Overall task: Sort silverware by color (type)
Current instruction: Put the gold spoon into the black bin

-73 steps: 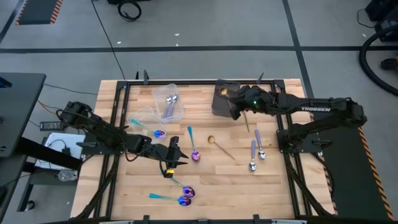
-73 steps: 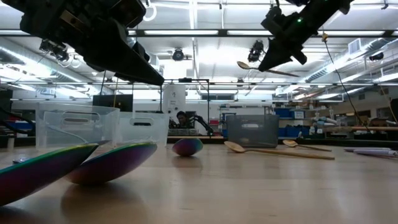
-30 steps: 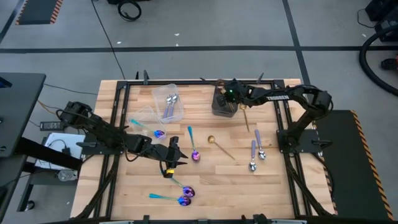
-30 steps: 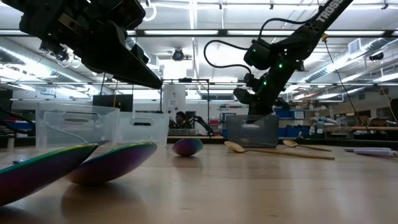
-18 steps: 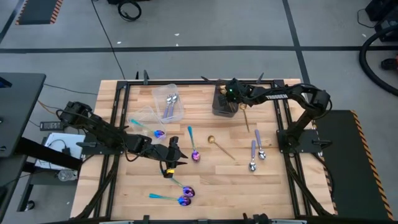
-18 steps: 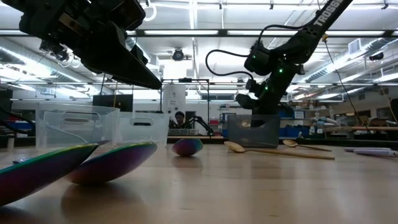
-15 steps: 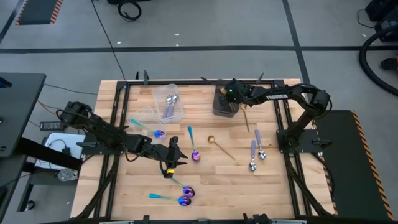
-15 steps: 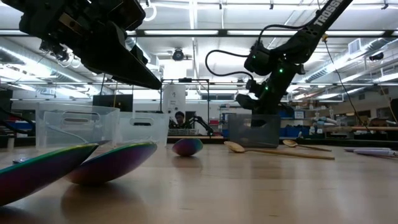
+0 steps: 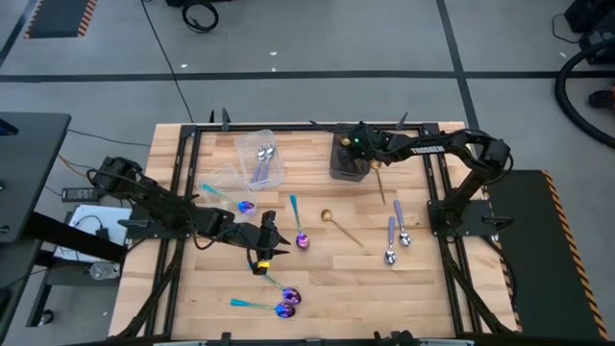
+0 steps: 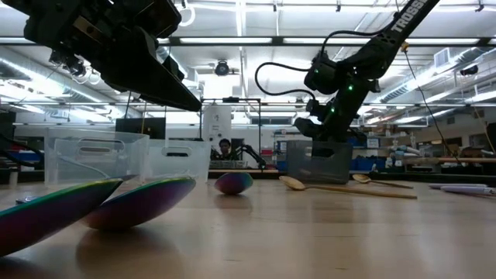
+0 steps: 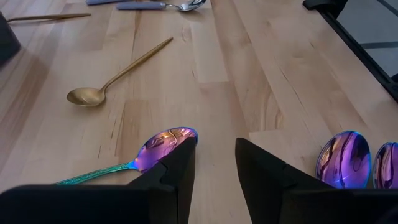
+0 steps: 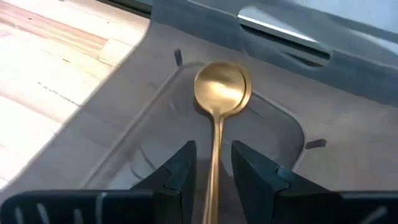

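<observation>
My right gripper [image 9: 354, 146] [image 12: 213, 146] hangs open over the dark grey box [image 9: 338, 165] at the table's far edge. A gold spoon [image 12: 222, 87] lies inside the box, bowl on the floor, its handle running back between the fingers with a gap on each side. My left gripper [image 9: 272, 240] [image 11: 216, 142] is open, low over the table's middle left, beside an iridescent spoon [image 11: 163, 142]. More iridescent spoons [image 9: 283, 300], two gold ones [image 9: 341, 229] [image 9: 381, 183] and two lilac-handled ones [image 9: 394, 238] lie flat on the wood.
A clear tub [image 9: 261, 159] near the far edge holds silver spoons; a second clear tub [image 9: 228, 178] stands by it. An iridescent spoon [image 9: 246, 206] lies inside the second tub. The table's black frame rails run along its edges. Bare wood shows at the near right.
The right gripper has moved clearly, coming down over the dark grey box. The gold spoon it carried in the air more than two seconds ago now lies inside the box. The left arm has kept still.
</observation>
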Tool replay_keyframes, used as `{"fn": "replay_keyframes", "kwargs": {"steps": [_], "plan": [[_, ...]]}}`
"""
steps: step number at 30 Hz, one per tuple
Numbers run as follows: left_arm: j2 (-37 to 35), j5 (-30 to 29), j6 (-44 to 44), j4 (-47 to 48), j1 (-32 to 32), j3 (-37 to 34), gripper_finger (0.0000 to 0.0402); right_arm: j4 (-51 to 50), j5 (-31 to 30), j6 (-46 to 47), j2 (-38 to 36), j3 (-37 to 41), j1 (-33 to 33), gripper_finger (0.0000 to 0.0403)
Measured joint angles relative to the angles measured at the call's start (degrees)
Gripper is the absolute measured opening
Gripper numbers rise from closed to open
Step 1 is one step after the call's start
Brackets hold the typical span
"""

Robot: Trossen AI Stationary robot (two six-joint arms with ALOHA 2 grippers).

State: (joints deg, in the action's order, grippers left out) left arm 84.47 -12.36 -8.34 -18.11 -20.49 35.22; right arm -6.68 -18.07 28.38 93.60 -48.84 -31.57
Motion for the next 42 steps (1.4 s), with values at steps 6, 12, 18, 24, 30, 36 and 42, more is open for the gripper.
{"fn": "replay_keyframes", "kwargs": {"steps": [6,12,18,24,30,36,42], "plan": [[0.00,0.00,0.07,-0.01,0.09,0.00,0.0123,1.23,-0.06,-2.22,-1.16,0.04,0.85,0.0110],[0.00,0.00,0.06,-0.02,0.09,0.00,0.0123,0.98,-0.39,-6.01,-4.38,0.04,0.81,0.0110],[0.00,-0.02,0.66,-0.07,0.09,0.00,0.0123,0.25,-0.84,-14.85,-9.28,0.04,2.39,0.0116],[0.00,-0.02,0.17,-0.07,0.09,0.00,0.0123,-2.82,-0.85,-16.48,-15.25,0.04,6.27,0.0123],[0.00,-0.02,0.18,-0.09,0.09,0.00,0.0123,-11.63,-4.18,-14.41,-19.76,0.04,9.76,0.0124],[0.00,-0.02,0.38,-0.76,0.09,0.00,0.0123,-20.24,-8.04,-10.81,-21.50,0.04,11.58,0.0124],[0.00,-0.02,0.17,-0.76,0.09,0.00,0.0123,-24.03,-7.10,-4.28,-21.73,0.04,12.22,0.0124]]}}
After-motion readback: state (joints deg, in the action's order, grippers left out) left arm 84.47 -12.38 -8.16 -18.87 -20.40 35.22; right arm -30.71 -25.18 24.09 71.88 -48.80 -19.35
